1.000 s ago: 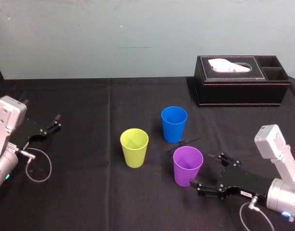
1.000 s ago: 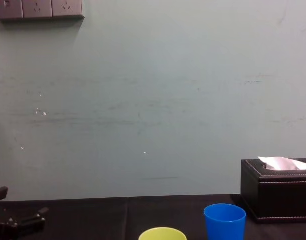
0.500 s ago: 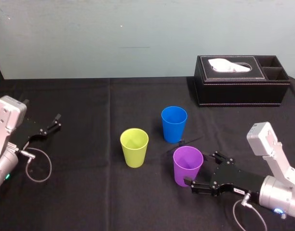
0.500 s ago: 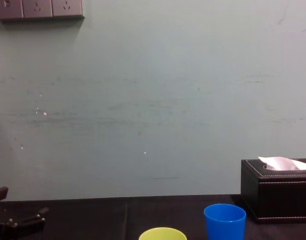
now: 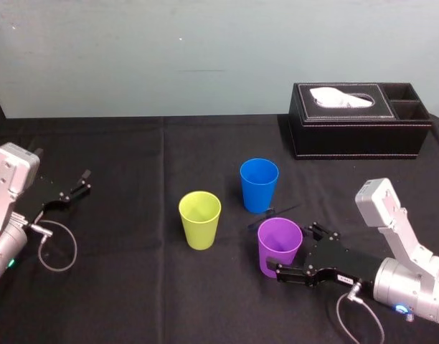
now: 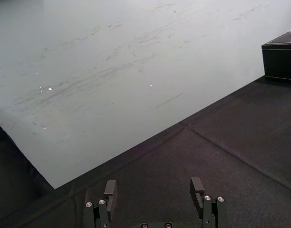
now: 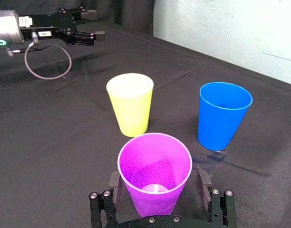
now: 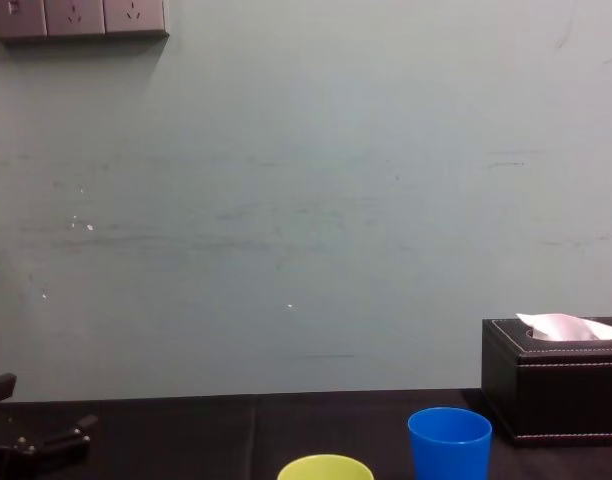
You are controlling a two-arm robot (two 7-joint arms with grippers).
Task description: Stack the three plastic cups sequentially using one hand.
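— Where the black tabletop (image 5: 133, 294) meets the pale green wall (image 5: 205, 57), what stands?

— A black tissue box (image 5: 359, 136), far right, with a white tissue (image 5: 341, 97) poking from its slot.

— And the cups?

— All upright and apart, mid-tabletop: the blue cup (image 5: 259, 185) farthest back, the yellow-green cup (image 5: 200, 219) left of it and nearer, the purple cup (image 5: 280, 247) nearest.

— What do the other views add?

— The chest view has sockets (image 8: 76, 17) high on the wall. The right wrist view looks into the purple cup, down to its bare bottom.

— The hands?

— Low down, the right hand (image 5: 293, 249) has its fingers spread either side of the purple cup; I cannot tell if they touch. At the tabletop's left edge the left hand (image 5: 82, 182) sits idle, fingers apart.
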